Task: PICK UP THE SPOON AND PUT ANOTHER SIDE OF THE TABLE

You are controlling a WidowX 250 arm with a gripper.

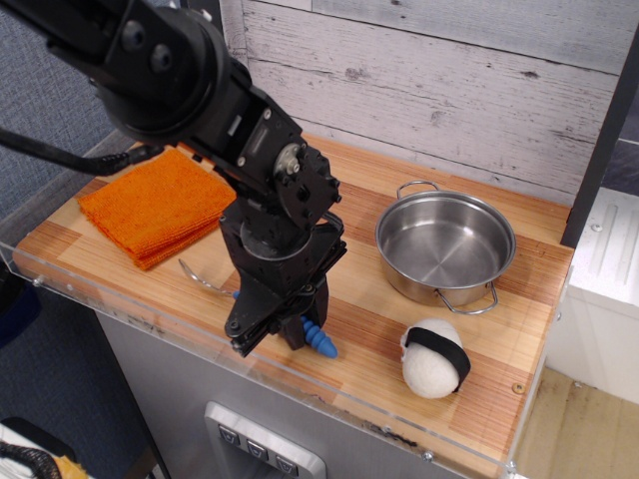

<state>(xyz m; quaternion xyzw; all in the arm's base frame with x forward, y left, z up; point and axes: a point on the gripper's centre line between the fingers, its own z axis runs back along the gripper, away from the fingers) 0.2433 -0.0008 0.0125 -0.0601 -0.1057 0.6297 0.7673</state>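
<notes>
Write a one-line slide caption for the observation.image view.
Robot hand low over the blue-handled spoon near the table's front edge, between orange cloth and steel pot.

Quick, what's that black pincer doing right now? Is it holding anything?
Pincer: closed on the spoon, gripping its blue handle low over the table; the silver bowl end pokes out on the other side.
</notes>
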